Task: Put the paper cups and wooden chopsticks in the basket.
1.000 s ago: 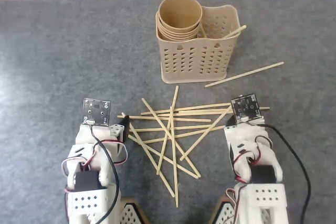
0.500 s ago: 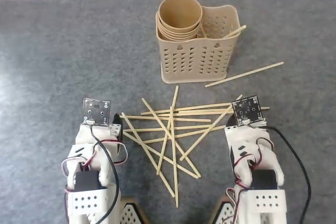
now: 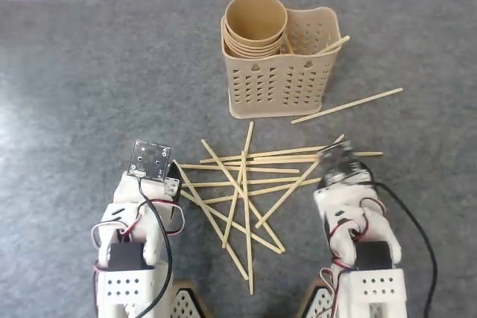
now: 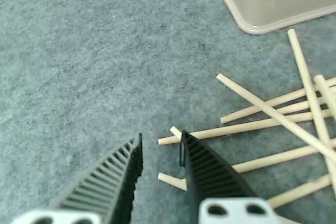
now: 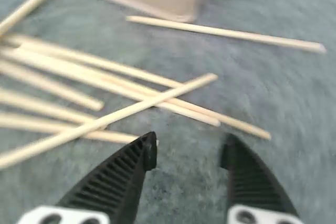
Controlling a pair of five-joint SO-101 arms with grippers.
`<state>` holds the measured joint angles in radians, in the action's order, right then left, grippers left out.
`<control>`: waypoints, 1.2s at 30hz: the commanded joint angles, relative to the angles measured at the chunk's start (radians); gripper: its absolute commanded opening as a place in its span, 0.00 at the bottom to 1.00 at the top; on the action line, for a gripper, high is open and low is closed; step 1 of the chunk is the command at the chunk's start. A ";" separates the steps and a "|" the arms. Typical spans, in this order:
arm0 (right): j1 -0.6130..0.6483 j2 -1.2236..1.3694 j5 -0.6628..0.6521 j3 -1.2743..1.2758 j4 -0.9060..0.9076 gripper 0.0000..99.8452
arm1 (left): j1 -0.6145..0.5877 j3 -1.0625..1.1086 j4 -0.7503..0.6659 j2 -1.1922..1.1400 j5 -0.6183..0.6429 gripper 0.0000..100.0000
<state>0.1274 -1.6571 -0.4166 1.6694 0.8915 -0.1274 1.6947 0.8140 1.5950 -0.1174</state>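
We are holding the left tool (image 4: 160, 141) still, part open, and swinging the right tool (image 5: 190, 142), now opening, toward the chopsticks (image 3: 242, 184) scattered on the surface (image 3: 74, 72); pickup is starting. The paper cups (image 3: 256, 16) are sitting in the basket (image 3: 276, 87).

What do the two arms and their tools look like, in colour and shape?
The left arm and right arm are white blocky plastic with red and black wires; a thick black cable runs along the right one. The left tool and right tool have black, tapered, ribbed fingers on white bases.
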 commanded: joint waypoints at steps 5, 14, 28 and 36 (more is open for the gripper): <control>0.082 -0.001 -0.089 -0.278 0.154 0.21 | -0.048 -0.010 -0.020 0.000 -0.011 0.11; 0.159 0.116 -0.304 -0.425 0.249 0.21 | -0.054 -0.007 -0.025 0.000 -0.011 0.11; 0.332 1.021 -0.456 -0.991 0.363 0.21 | -0.054 -0.005 -0.026 0.000 -0.012 0.11; 0.334 1.492 -0.617 -1.332 0.478 0.21 | -0.054 -0.005 -0.021 0.000 -0.012 0.11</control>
<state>0.4618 -0.2992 -1.0088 0.4879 1.3456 -0.1749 1.6947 0.8140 1.5950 -0.1189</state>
